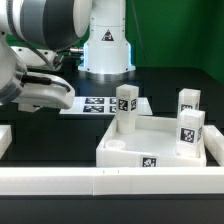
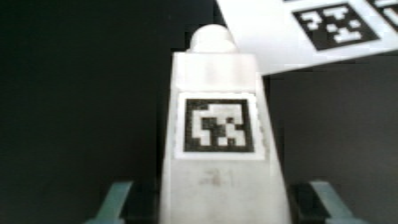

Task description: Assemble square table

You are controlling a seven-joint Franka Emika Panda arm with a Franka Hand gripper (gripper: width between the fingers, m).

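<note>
Leg [image 2: 217, 120] sits between claw [image 2: 214, 200] fingers, apparently gripped near its base, over dark desk [image 2: 71, 100]. Rigid, light, slick plastic; flat sides suit pinching. Tabletop [image 1: 150, 145] lies apart, three legs standing.

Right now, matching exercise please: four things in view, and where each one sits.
Things:
1. held leg
2. tabletop
3. marker board
4. long rail

Places:
A. flat on the table, beyond the tabletop in the exterior view
B. nearest the camera in the exterior view
C. between the fingers
D. carrying three upright legs

Pairs: 1-C, 2-D, 3-A, 4-B
</note>
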